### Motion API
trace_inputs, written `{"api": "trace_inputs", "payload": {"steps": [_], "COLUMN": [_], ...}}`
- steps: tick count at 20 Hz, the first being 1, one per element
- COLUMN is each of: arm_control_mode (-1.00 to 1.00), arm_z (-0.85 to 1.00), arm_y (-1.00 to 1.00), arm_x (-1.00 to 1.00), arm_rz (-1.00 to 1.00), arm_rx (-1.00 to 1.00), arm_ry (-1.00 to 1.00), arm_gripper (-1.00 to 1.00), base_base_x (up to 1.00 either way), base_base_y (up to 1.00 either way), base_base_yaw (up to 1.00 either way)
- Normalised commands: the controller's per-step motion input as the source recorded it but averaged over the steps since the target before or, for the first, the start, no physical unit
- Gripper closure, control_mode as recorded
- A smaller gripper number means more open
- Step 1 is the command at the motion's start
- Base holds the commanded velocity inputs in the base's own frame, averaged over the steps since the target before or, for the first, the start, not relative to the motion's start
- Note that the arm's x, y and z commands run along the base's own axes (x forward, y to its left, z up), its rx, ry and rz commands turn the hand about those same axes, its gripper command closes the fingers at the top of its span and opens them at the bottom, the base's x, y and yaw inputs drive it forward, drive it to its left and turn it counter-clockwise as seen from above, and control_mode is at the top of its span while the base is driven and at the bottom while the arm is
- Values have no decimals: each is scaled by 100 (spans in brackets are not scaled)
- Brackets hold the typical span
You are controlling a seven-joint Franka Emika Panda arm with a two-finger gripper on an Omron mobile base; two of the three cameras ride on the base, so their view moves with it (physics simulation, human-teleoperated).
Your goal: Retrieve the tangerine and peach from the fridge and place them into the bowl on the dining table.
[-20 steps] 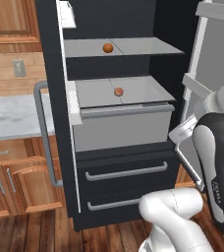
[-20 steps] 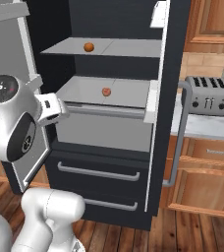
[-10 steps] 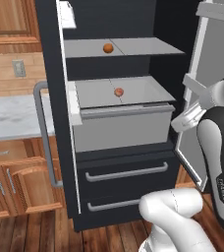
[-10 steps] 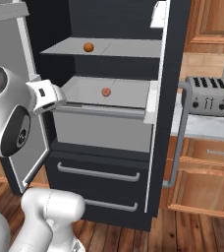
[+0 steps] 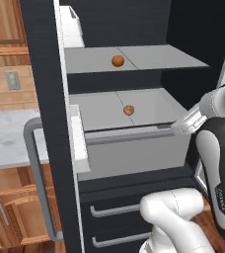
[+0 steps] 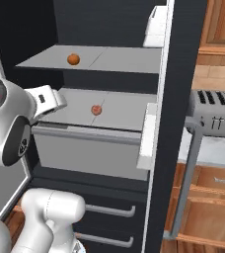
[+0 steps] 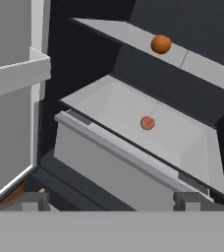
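1. Kitchen setting: wooden cabinets and a pale marble wall counter point(image 5: 6, 143) flank the fridge point(image 5: 45, 99), whose black doors stand open; a grey bar handle point(image 5: 35, 178) runs down the left door, and a silver toaster point(image 6: 214, 112) sits on the counter to the right
2. Fridge interior: light grey upper shelf point(image 5: 149, 58), a lower grey shelf or bin top point(image 5: 99, 111) beneath it, and two black drawers point(image 5: 119, 210) with grey pulls below
3. Tangerine point(image 5: 118, 61): bright orange, resting on the upper shelf near its middle seam, towards the front edge
4. Peach point(image 5: 129, 110): reddish with a pale patch, lying on the lower grey surface, almost directly below the tangerine
5. Gripper point(image 7: 113, 201): fingertips spread wide, nothing between them, held outside the fridge at the near right, roughly level with the lower shelf's front edge
6. Relation to gripper: the peach lies ahead of it and to the left, farther in, well apart; the tangerine sits higher, one shelf up
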Motion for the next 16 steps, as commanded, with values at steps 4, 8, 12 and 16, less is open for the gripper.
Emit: {"api": "trace_inputs", "payload": {"steps": [4, 8, 12, 16], "arm_control_mode": [100, 100, -100, -100], "arm_z": [0, 0, 4, 16], "arm_y": [0, 0, 0, 0], "arm_x": [0, 0, 75, 68], "arm_rz": [0, 0, -2, 0], "arm_rx": [0, 0, 1, 2], "arm_ry": [0, 0, 1, 0], "arm_gripper": [-100, -100, -100, -100], "base_base_x": [100, 100, 25, 0], "base_base_y": [0, 0, 0, 0], "base_base_yaw": [-3, -2, 0, 0]}}
